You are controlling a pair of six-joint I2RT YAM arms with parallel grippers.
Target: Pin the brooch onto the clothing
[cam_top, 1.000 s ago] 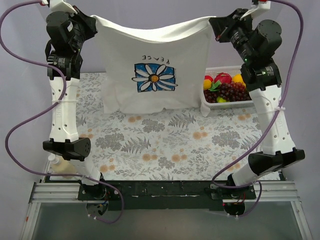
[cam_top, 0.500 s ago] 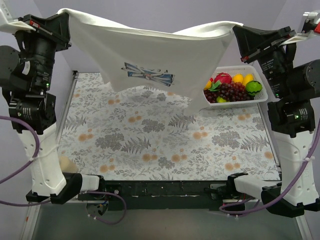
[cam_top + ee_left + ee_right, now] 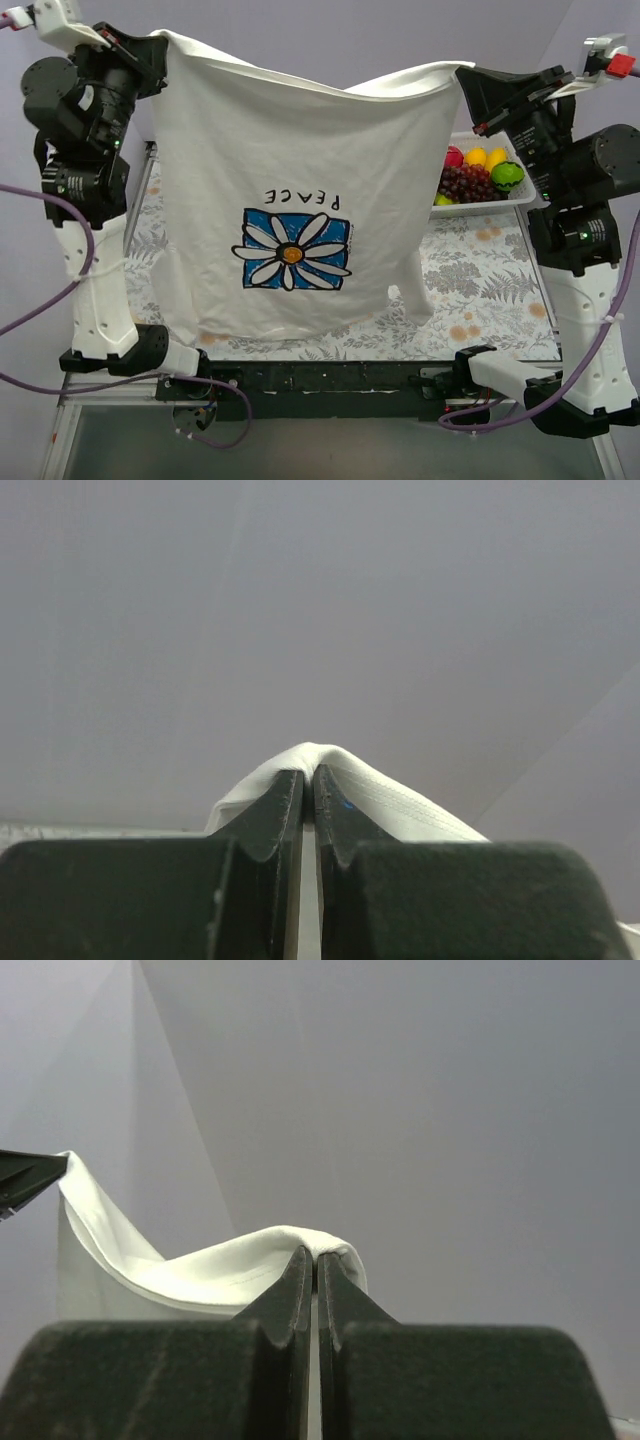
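The white T-shirt (image 3: 300, 150) hangs upside down between my two raised grippers, its lower part draping to the table's near edge. The printed picture (image 3: 292, 250), a blue square with a white daisy and yellow centre, lies flat on the shirt's front below the upside-down word PEACE. My left gripper (image 3: 150, 45) is shut on the shirt's top left corner; the left wrist view shows the hem (image 3: 380, 800) folded over its closed tips (image 3: 309, 772). My right gripper (image 3: 465, 80) is shut on the top right corner; the right wrist view shows the cloth (image 3: 200, 1270) over its closed tips (image 3: 309, 1252).
A white basket (image 3: 520, 196) of fruit stands at the back right, partly behind the shirt and the right arm. The flowered tablecloth (image 3: 490, 280) shows to the right of the shirt. The shirt hides most of the table's middle and left.
Both arms have swung the shirt up and toward the near edge. It was draped at the back, then stretched flat overhead, and now hangs facing the camera.
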